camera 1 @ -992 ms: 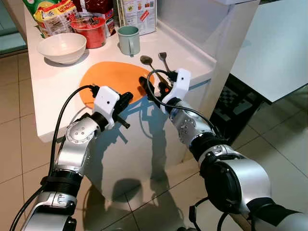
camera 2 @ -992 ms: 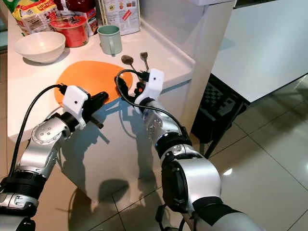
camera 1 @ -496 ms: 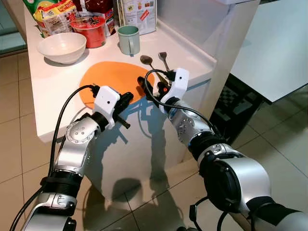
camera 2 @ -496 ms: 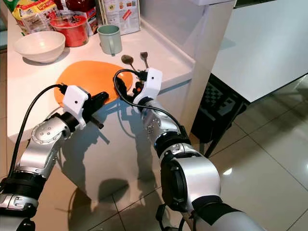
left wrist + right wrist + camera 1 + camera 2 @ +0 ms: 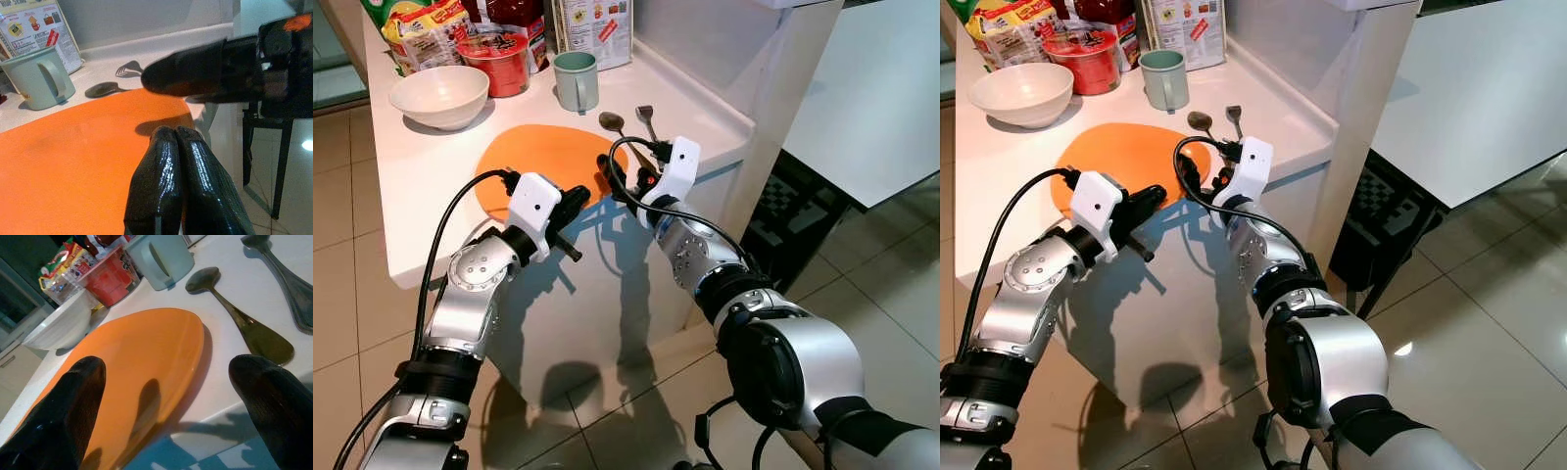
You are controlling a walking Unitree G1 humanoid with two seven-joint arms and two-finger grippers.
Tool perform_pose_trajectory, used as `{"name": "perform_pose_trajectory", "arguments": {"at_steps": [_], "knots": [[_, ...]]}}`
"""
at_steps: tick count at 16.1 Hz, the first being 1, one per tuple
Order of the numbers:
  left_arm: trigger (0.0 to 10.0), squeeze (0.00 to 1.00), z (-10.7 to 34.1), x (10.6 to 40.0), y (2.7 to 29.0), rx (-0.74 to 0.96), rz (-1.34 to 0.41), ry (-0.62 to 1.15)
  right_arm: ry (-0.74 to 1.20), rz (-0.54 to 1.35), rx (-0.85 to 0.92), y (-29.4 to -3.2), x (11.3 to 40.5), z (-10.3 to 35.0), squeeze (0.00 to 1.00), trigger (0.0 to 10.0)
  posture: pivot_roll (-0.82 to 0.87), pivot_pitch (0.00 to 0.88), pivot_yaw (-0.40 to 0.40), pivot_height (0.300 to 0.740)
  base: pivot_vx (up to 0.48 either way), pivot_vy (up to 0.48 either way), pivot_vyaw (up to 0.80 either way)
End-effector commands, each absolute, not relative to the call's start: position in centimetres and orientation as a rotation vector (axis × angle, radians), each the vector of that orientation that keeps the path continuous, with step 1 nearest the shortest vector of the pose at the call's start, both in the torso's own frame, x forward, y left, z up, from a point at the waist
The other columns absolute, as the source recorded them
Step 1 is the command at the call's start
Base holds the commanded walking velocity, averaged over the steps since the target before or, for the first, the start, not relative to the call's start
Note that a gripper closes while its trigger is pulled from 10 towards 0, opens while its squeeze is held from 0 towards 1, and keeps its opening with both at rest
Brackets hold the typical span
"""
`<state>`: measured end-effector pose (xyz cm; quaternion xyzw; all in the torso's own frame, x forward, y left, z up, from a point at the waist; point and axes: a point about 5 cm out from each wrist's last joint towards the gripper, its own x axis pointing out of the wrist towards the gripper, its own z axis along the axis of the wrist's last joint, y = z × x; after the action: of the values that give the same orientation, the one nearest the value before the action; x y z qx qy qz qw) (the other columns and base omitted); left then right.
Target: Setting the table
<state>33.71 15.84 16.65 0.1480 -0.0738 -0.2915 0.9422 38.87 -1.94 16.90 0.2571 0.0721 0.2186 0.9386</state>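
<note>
An orange placemat (image 5: 536,157) lies on the white counter (image 5: 421,186), reaching its front edge. A dark spoon (image 5: 612,124) and fork (image 5: 646,117) lie just right of the mat. My right gripper (image 5: 621,177) is open at the counter's front edge; in the right wrist view its fingers (image 5: 73,406) straddle the mat's right rim (image 5: 146,362), with the spoon (image 5: 234,316) and fork (image 5: 288,276) beyond. My left gripper (image 5: 574,198) is shut and empty, its tips (image 5: 176,134) over the mat's near edge, close beside the right gripper's finger (image 5: 195,73).
Behind the mat stand a pale green mug (image 5: 576,80), a white bowl (image 5: 439,95), a red cup (image 5: 495,62), snack bags (image 5: 421,29) and a carton (image 5: 595,27). A white table (image 5: 871,98) and a dark chair (image 5: 793,220) stand right of the counter, on tiled floor.
The left gripper has crept slightly toward the placemat. The right gripper has kept still at the counter edge and stays open. Nothing on the counter has moved.
</note>
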Motion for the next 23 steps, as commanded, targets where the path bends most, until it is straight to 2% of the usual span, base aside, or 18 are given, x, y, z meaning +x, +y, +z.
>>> {"name": "perform_pose_trajectory", "arguments": {"at_steps": [1,9,13,18,23], "knots": [[10.0,0.0,16.9,33.6,15.5,0.298,-0.612,-0.16,0.16,0.524,0.539,1.2,38.1,17.8,0.0,10.0,0.18,0.07,0.0,0.74,0.0,0.0,0.0],[10.0,0.0,18.7,33.5,15.1,0.295,-0.61,-0.218,0.183,0.543,0.551,2.1,37.8,17.9,0.0,10.0,0.2,0.072,-0.005,0.74,0.0,0.0,0.0],[10.0,0.0,21.9,33.7,15.2,0.255,-0.568,-0.31,0.189,0.542,0.579,2.2,37.8,18.0,0.0,10.0,0.21,0.08,-0.007,0.74,0.0,0.0,0.0],[10.0,0.0,27.8,33.3,16.8,0.148,-0.473,-0.464,0.219,0.548,0.656,2.7,37.6,18.0,0.0,10.0,0.21,0.083,-0.007,0.74,0.0,0.0,0.0],[10.0,0.0,29.1,31.5,15.3,0.14,-0.524,-0.495,0.218,0.527,0.597,3.1,37.6,18.5,0.0,10.0,0.24,0.086,-0.014,0.74,0.0,0.0,0.0]]}}
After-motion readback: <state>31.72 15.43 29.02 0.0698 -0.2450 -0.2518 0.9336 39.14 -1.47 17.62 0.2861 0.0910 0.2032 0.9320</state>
